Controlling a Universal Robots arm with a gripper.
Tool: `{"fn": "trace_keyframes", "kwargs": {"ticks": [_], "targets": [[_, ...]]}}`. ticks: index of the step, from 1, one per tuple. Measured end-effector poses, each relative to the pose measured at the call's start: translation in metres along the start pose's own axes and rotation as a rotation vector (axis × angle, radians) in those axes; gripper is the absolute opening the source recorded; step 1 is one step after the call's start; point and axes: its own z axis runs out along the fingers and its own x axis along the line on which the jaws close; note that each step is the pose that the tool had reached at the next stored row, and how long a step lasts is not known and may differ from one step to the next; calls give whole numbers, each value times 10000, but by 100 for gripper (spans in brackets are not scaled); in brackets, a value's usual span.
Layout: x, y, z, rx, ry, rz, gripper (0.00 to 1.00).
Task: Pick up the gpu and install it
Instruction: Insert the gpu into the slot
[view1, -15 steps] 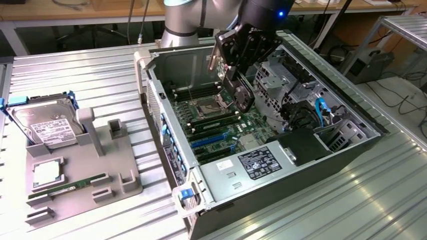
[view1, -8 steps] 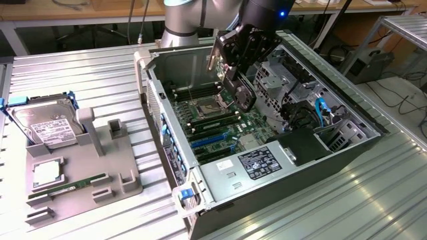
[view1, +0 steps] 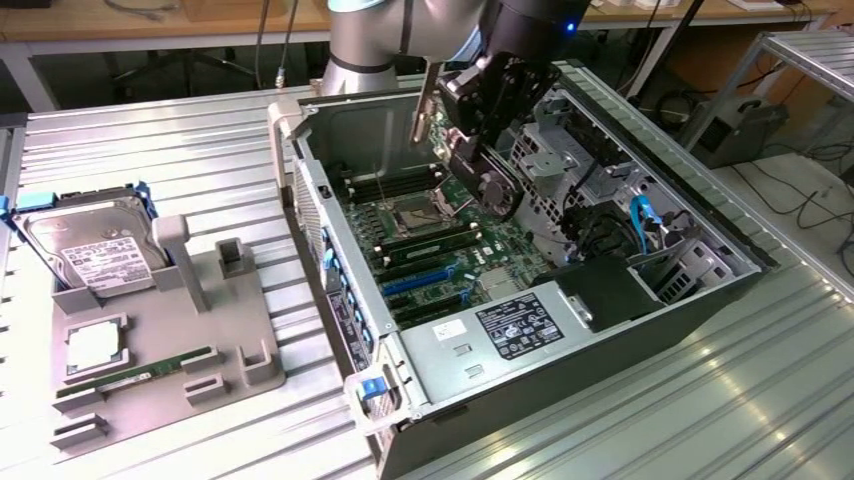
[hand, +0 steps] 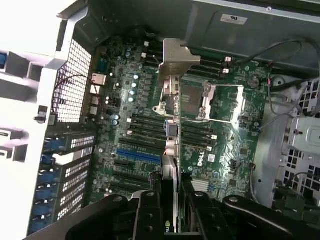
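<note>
On the exterior view's left, a tray (view1: 234, 335) carries a hard drive (view1: 94, 252). Right of it, inside the open case (view1: 441, 395), the gripper (view1: 470, 135) stands half closed, clamping the gpu (view1: 491, 188) above the motherboard (view1: 434, 255).

We count one robot arm (view1: 367, 40) with one gripper (hand: 171, 207), and one gpu (hand: 177, 57) in its grasp. One open computer case (view1: 360, 130) lies on the one ribbed metal table (view1: 160, 150), with one motherboard (view1: 441, 245) and one labelled power supply (view1: 527, 325) inside. At the table's edge on the exterior view's left stands one grey holder (view1: 247, 340). It carries one hard drive (view1: 94, 250) at its far corner, one square processor chip (view1: 96, 345) and one green memory stick (view1: 134, 372) towards its near edge.
</note>
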Motion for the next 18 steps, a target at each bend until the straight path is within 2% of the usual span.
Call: {"fn": "trace_keyframes", "kwargs": {"ticks": [3, 6, 9, 11, 14, 16, 18], "targets": [[0, 0, 0, 7, -71, -374, 26], [0, 0, 2, 20, -111, -953, 26], [0, -1, 10, 43, -94, -1707, 26], [0, -1, 14, 52, -87, -2005, 26], [-1, -2, 25, 77, -62, -2814, 26], [-1, -2, 31, 87, -54, -3145, 26], [-1, -3, 41, 104, -37, -3737, 26]]}}
